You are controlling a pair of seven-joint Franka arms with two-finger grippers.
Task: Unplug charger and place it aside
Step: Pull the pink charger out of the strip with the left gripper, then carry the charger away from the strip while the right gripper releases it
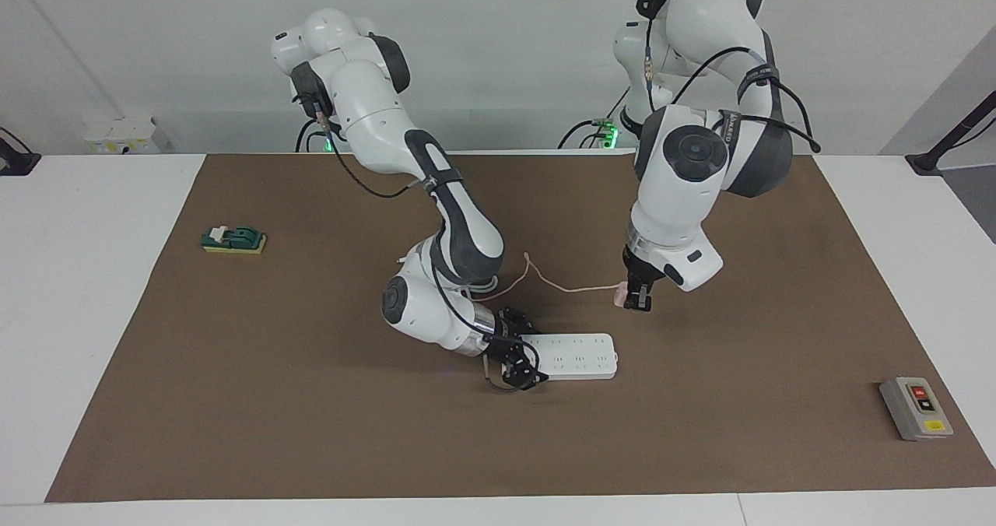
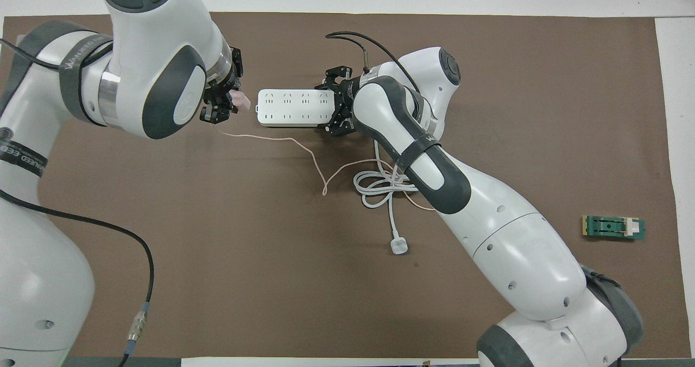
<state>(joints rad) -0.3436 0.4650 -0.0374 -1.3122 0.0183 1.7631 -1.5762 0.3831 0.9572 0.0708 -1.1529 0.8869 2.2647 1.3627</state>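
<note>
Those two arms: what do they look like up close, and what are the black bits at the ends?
Both arms are glossy white rounded shells with dark grey joint sections and round dark end caps. A thin black cable runs along each, held by a black strap with white lettering. The black bits are the left gripper and right gripper: small skeletal black metal linkages with two fingers each.

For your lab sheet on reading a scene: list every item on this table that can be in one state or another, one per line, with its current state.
charger: unplugged, lifted off the strip, held in the left gripper.
left gripper: shut on the charger, raised over the mat.
power strip: flat on the mat, sockets bare.
right gripper: clamped on the strip's end, pinning it.
white plug: loose on the mat, not plugged in.
switch box: position unreadable.
</note>
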